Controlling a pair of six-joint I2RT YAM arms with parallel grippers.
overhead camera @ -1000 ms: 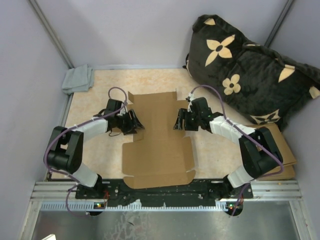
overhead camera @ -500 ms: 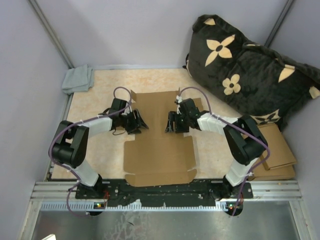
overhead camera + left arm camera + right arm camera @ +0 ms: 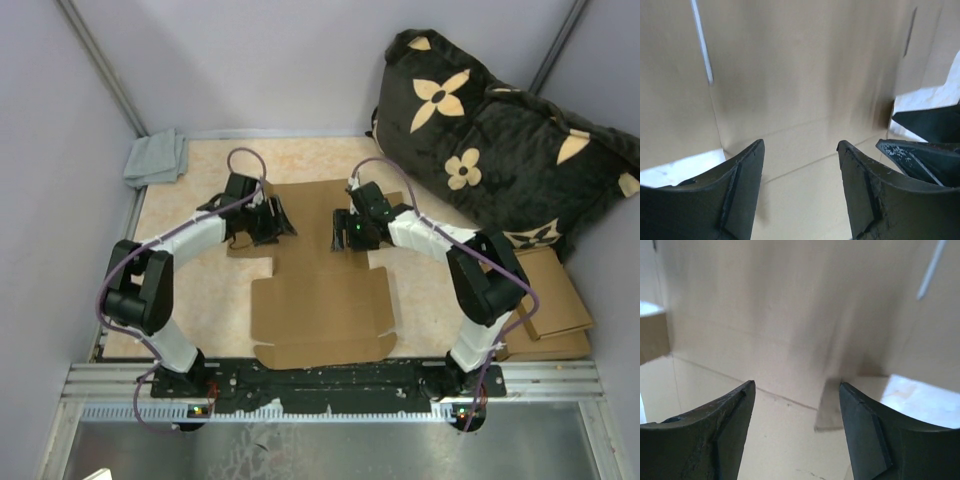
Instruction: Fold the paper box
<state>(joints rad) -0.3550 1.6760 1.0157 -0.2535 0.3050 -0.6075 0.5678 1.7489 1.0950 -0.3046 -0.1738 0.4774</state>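
Both the left claw (image 3: 278, 222) and right claw (image 3: 340, 232) are spread wide, holding nothing. They moved to the far end of the box (image 3: 318, 305) mid-table (image 3: 190, 290), its far flap (image 3: 312, 203) lying flat. Folding has started.

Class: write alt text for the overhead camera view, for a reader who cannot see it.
Two robot arms reach over a brown paper box on a table, left gripper and right gripper open, facing each other across its far panel. A dark flowered pillow lies far right, a grey cloth far left.
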